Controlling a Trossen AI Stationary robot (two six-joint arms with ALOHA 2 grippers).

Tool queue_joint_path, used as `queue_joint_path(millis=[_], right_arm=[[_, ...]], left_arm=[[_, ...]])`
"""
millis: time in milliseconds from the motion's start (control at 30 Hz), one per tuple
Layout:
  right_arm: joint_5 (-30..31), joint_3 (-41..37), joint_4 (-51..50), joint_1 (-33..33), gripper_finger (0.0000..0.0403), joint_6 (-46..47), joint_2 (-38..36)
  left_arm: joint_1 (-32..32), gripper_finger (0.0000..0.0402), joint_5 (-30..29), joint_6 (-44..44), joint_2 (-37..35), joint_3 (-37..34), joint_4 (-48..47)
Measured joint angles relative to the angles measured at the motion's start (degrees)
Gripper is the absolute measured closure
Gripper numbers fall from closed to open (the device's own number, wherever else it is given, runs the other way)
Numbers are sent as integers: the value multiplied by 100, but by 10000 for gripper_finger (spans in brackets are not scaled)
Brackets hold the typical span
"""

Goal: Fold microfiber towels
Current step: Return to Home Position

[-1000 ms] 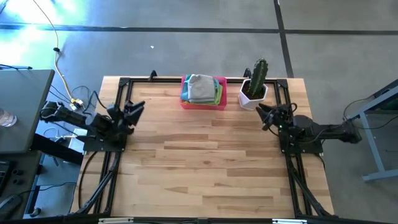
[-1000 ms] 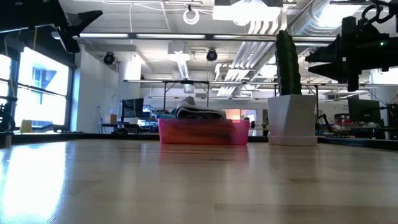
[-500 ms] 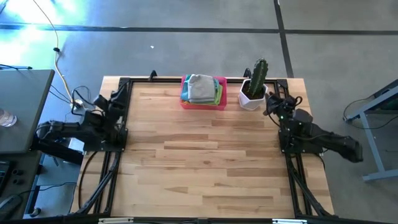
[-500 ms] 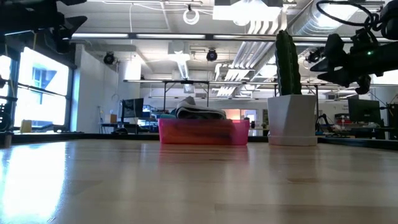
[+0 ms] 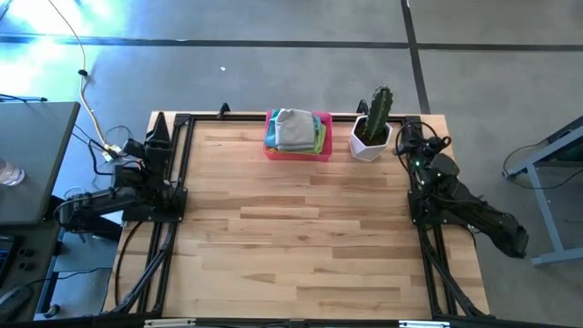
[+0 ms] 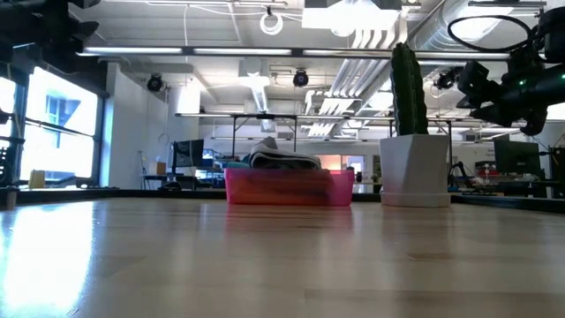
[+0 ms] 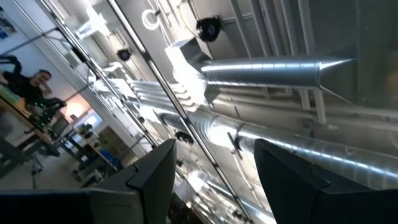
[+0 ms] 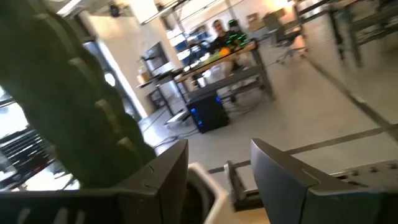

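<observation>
Overhead only, blue, green towels under grey

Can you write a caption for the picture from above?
Folded microfiber towels piled in the pink tray beside a cactus, left claw and right claw raised at the table's sides.

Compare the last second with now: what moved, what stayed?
Both arms drew back: the left claw swung outward toward the table's far-left corner, the right claw toward the far-right corner, beside the potted cactus. Both open, holding nothing. The towels, pink tray and cactus stayed put.
</observation>
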Motion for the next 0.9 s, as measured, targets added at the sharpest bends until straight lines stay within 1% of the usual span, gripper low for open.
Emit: queue_joint_path(millis=[233,400,533,667,900], right_arm=[[0,-2,0,-612,238,0,0],[0,-2,0,-920,238,1,0],[0,-2,0,-1113,238,1,0],[0,-3,0,-1223,238,1,3],[0,-4,-2,-1225,238,0,4]], left_arm=[[456,195,-11,0,-277,0,-2],[661,195,-29,0,-531,0,-2],[828,195,-46,0,-550,-2,52],[870,195,-75,0,-550,-2,40],[870,195,-83,0,-550,-2,39]])
